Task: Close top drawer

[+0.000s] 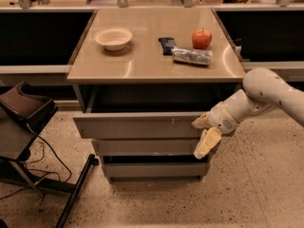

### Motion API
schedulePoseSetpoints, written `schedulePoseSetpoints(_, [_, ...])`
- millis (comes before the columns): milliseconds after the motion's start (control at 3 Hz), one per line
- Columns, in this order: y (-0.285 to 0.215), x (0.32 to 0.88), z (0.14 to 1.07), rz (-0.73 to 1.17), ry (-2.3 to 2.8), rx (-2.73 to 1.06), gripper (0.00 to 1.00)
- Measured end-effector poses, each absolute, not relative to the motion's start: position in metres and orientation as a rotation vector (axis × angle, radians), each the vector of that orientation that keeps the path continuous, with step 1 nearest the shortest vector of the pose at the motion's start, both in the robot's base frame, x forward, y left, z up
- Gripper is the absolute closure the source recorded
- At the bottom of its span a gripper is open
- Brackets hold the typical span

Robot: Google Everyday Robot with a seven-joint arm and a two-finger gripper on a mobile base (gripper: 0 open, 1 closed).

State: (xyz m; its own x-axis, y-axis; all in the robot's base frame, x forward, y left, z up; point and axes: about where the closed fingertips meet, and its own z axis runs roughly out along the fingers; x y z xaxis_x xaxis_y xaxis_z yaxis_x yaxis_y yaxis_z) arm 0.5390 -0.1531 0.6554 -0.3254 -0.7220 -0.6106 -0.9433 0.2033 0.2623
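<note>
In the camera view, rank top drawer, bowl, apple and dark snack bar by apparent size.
1. top drawer, gripper at its right end.
2. bowl.
3. apple.
4. dark snack bar, close to the apple.

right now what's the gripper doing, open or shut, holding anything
Gripper: fingers open, holding nothing, at the right end of the pulled-out top drawer front.

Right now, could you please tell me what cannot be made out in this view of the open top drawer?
Camera view:
The top drawer: inside lost in shadow under the tabletop.
The hand, at the drawer front's right end: contact with the front is hidden by the hand itself.
The arm: cut off by the right edge.
The wrapper beside the apple: print too small.
</note>
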Motion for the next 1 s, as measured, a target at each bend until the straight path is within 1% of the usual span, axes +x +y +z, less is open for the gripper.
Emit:
schedulePoseSetpoints(333, [-0.159, 0.549, 0.660, 0.850, 2.137, -1.524, 0.00])
schedulePoseSetpoints(667, [-0.176, 0.588, 0.694, 0.737, 2.124, -1.368, 0.00])
schedulePoseSetpoints(1000, [-0.178, 0.595, 0.701, 0.720, 2.118, -1.339, 0.00])
